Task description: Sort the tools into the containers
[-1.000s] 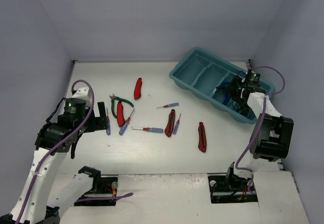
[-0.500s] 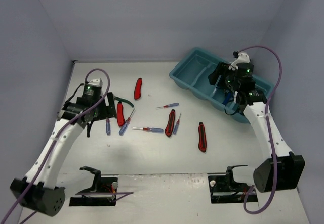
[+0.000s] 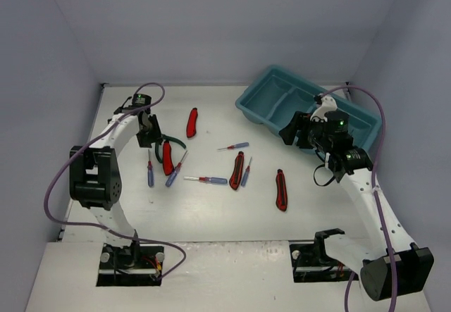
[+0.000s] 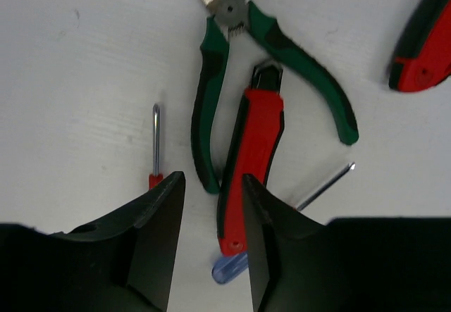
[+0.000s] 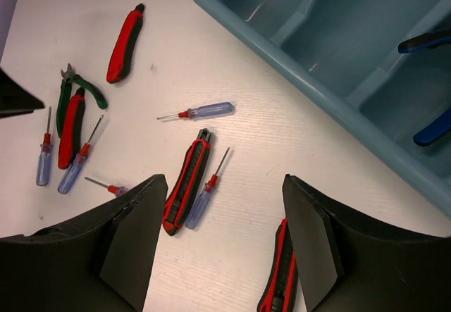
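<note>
Green pliers (image 4: 204, 115) & red knife (image 4: 257, 136) show btwn spread, empty L fingers (image 4: 158, 234); R fingers (image 5: 134, 234) spread too.

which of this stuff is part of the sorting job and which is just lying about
Job: green pliers, red knives, screwdrivers, teal tray.
Not the job: purple cables, arm mounts.
</note>
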You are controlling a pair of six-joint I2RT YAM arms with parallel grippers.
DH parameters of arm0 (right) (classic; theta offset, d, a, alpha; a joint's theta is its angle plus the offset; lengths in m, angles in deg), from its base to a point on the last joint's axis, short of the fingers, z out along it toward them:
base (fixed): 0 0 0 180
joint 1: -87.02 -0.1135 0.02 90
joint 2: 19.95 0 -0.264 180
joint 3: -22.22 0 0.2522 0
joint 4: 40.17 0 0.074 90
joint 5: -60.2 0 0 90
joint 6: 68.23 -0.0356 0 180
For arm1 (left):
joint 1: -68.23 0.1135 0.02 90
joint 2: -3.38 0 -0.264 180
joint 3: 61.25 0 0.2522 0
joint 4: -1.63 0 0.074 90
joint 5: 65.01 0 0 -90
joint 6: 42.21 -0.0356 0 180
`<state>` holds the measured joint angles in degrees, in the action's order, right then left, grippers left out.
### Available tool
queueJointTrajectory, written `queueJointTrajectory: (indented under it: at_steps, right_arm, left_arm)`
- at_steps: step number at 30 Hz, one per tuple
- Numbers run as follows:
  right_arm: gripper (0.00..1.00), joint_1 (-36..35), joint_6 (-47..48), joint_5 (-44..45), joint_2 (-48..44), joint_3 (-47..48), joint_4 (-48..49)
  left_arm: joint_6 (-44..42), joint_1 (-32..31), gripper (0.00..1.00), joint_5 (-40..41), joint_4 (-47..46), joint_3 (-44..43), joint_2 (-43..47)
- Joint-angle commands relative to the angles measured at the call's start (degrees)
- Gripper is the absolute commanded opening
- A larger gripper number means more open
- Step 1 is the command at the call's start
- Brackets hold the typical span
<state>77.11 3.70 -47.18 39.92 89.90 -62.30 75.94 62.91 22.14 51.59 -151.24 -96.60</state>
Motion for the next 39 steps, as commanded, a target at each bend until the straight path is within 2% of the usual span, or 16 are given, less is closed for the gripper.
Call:
queueJointTrajectory:
  at_steps: [1, 5, 14, 17, 21, 23, 25, 33, 39]
  right_arm:
    - [0.64, -0.72, 0.23, -3.10, -2.65, -1.36, 2.04]
    - [0.65, -0.81, 0.76, -3.54, -3.22, -1.85, 1.69]
    - [0.66, -0.89, 1.87, -3.80, -3.04, -1.89, 0.98]
    - [0.66, -0.90, 2.29, -3.71, -2.30, -1.68, 1.01]
    - [0.66, -0.90, 3.05, -3.45, -0.89, -0.84, 1.07]
    - [0.66, -1.07, 3.38, -3.28, 0.04, -0.33, 1.07]
    - [0.66, -1.21, 3.71, -3.25, 0.39, 0.30, 1.04]
    - [0.67, -4.66, 5.07, -2.92, 2.71, 5.05, 0.98]
    - [0.68, -11.65, 6.21, -4.30, 7.68, 12.01, 0.89]
  left_arm:
    - [-3.01, 1.10, 0.33, -2.16, -4.12, -6.32, -5.00]
    - [-3.19, 1.50, 0.33, -1.55, -4.08, -8.29, -9.66]
    - [-3.49, 1.71, 0.32, 0.41, -4.03, -9.52, -13.75]
    - [-3.84, 1.57, 0.18, -0.08, -4.21, -10.00, -15.10]
    - [-4.68, 1.27, 0.15, -0.40, -4.74, -10.79, -16.73]
    - [-5.27, 1.27, 0.08, -0.74, -4.57, -11.46, -16.82]
    - [-6.01, 1.22, 0.01, -1.18, -4.65, -12.35, -15.10]
    - [-12.42, -2.77, 0.00, 0.12, -4.47, -17.55, -2.78]
    - [-15.66, -11.67, 0.00, 0.91, -4.74, -15.30, 6.33]
